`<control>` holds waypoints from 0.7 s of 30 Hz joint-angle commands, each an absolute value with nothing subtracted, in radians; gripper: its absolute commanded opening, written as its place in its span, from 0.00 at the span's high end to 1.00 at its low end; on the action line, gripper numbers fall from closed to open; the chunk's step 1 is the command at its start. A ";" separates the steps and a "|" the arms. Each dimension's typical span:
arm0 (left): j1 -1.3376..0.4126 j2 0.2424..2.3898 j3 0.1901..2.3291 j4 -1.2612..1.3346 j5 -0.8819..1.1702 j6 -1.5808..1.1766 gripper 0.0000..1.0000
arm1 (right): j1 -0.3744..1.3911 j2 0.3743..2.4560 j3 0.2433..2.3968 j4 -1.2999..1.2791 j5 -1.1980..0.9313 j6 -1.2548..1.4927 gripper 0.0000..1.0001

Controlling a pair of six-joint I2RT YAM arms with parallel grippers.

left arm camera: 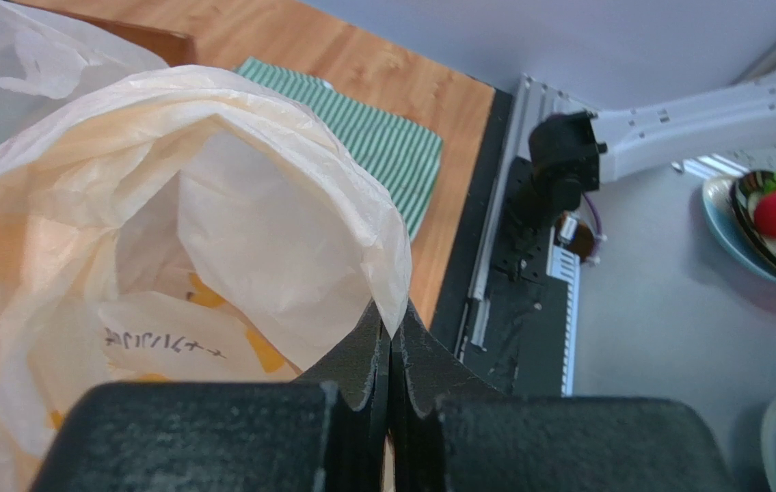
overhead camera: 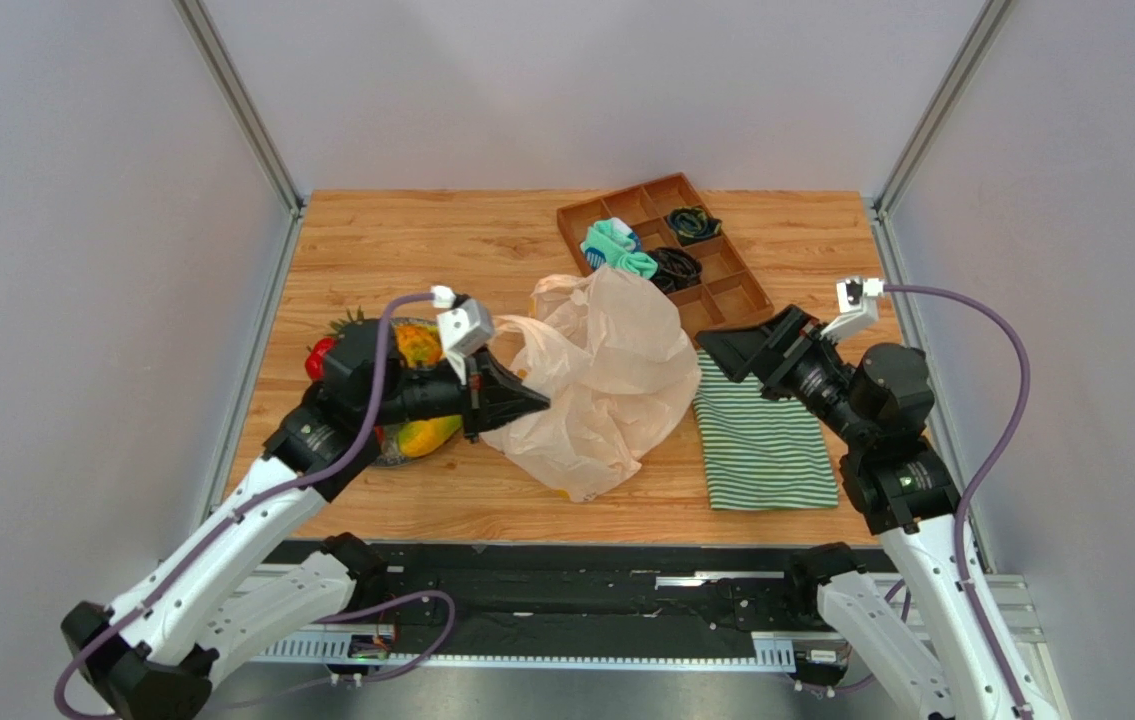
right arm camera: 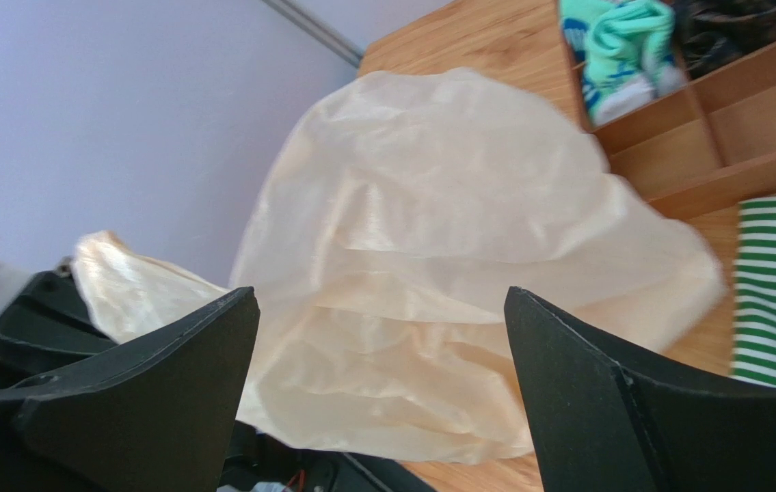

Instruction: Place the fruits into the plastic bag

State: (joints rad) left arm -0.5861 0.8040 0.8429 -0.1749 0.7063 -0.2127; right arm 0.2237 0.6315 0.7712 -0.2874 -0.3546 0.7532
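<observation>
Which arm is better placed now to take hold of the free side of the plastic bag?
Probably the right: the right tool is open and faces the plastic bag; the left tool is shut on the bag's rim.

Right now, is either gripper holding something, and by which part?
The left gripper pinches the plastic bag by the edge of its opening. The right gripper is open, holding nothing.

Our left claw (overhead camera: 534,402) is pinched shut on the edge of the plastic bag (overhead camera: 611,368) just ahead of it, with the fruits (overhead camera: 408,360) behind its wrist. Our right claw (overhead camera: 711,357) gapes beside the bag, above the striped cloth (overhead camera: 761,438).
</observation>
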 commanded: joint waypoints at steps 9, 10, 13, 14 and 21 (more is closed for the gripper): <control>-0.828 0.950 0.916 -0.178 0.693 -0.120 1.00 | 0.532 0.738 0.773 -0.189 -0.267 0.870 0.06; -0.845 0.953 0.919 -0.192 0.687 -0.109 1.00 | 0.543 0.745 0.770 -0.187 -0.259 0.867 0.07; -0.874 0.963 0.922 -0.209 0.675 -0.098 1.00 | 0.581 0.784 0.769 -0.183 -0.230 0.854 0.09; -0.882 0.966 0.923 -0.213 0.673 -0.095 1.00 | 0.587 0.793 0.770 -0.181 -0.226 0.851 0.09; -0.966 1.023 0.953 -0.275 0.661 -0.057 1.00 | 0.621 0.841 0.756 -0.161 -0.225 0.828 0.49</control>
State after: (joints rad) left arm -0.9226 0.9955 0.8959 -0.2443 0.6636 -0.1127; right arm 0.6098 0.8314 0.7658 -0.2234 -0.2436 0.8406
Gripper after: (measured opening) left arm 0.008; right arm 0.674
